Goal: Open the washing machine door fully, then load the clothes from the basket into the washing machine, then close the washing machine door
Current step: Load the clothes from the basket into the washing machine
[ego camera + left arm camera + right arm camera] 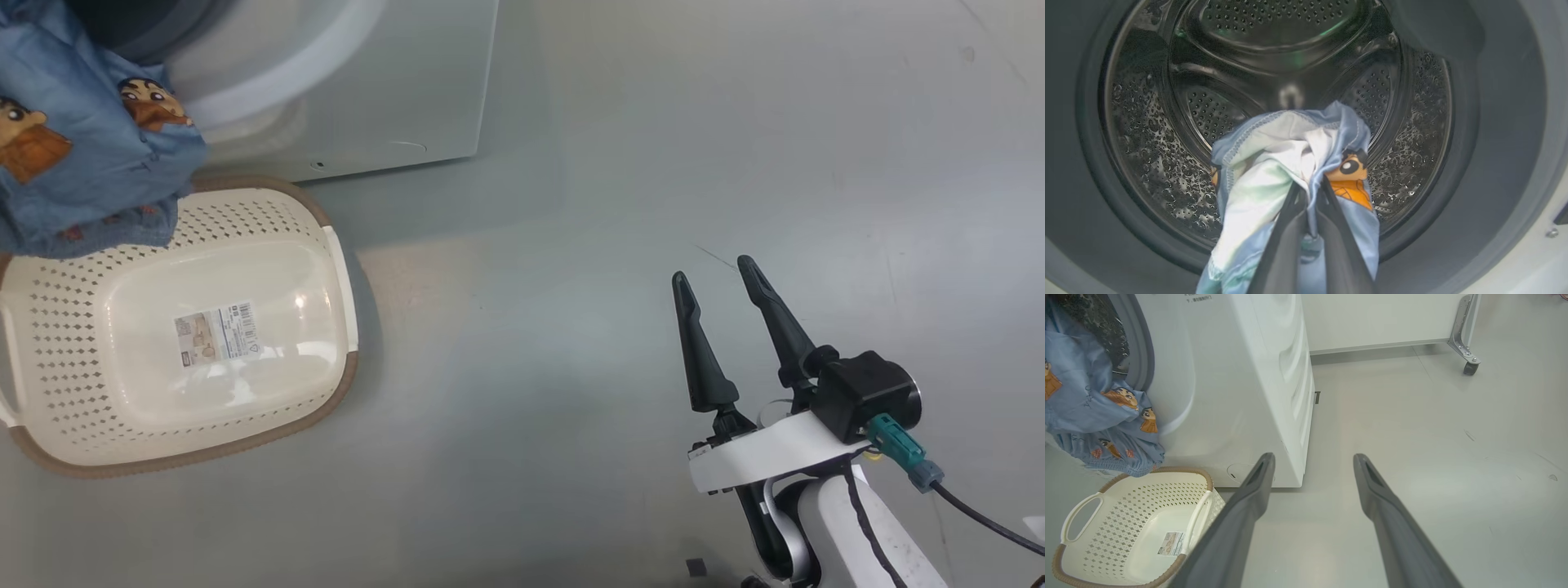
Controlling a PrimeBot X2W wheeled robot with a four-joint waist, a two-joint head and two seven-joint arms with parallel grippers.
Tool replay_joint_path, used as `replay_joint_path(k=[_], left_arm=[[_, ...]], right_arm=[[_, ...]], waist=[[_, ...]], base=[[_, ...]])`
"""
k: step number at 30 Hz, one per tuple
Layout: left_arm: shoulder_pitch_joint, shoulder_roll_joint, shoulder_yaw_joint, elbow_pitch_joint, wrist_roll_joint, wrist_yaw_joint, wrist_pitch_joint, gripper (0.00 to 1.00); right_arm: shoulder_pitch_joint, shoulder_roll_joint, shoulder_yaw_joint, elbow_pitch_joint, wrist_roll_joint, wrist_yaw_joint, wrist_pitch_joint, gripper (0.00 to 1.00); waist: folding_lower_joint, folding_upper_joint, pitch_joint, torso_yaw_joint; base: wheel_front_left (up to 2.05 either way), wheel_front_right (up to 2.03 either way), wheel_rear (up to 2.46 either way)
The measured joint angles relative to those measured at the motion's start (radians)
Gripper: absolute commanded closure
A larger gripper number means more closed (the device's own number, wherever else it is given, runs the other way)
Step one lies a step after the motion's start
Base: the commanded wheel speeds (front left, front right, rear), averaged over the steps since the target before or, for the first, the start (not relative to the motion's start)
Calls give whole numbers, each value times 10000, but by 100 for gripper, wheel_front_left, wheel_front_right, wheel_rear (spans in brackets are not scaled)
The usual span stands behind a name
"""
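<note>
My left gripper [1308, 190] is shut on the clothes [1290, 163], a light blue garment with orange cartoon figures and white lining, held at the mouth of the washing machine [1515, 163] in front of its steel drum [1167, 134]. The clothes [82, 139] hang over the far edge of the basket [49, 310] in the head view, and droop from the machine's opening [1098, 408] in the right wrist view. The cream basket [1126, 506] stands on the floor before the washing machine [1241, 396], with nothing inside but its sticker. My right gripper [718, 273] [1312, 457] is open over bare floor, to the right. The washing machine door is out of view.
The grey floor [612, 204] spreads wide to the right of the machine. A white panel on a metal castor leg [1466, 355] stands at the back in the right wrist view.
</note>
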Motion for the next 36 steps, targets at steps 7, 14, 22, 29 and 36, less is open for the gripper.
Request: replay_joint_path(k=[7, 14, 22, 29, 36], left_arm=[[-1424, 587, -245, 627, -46, -13, 1085, 100], [-2456, 945, -786, 1223, -127, -25, 2249, 100], [-3868, 1118, -1028, 1682, -228, -27, 3241, 100], [-4825, 1116, -1055, 1981, -556, -27, 3781, 100], [-5648, 1227, -1338, 1726, -453, -27, 3432, 100]], right_arm=[[-205, 21, 265, 65, 98, -15, -79, 0], [-402, 44, 460, 169, 209, -98, -88, 0], [-403, 71, 771, 349, 554, -182, -102, 0], [-405, 81, 1104, 376, 857, -295, -148, 0], [-613, 81, 1411, 362, 1122, -391, -174, 0]], waist=[[0, 0, 762, -301], [0, 0, 1454, -525], [0, 0, 2127, -684], [-1, 0, 2627, -753], [-1, 0, 3105, -807]], base=[[0, 0, 0], [0, 0, 0], [0, 0, 0], [0, 0, 0], [0, 0, 0]])
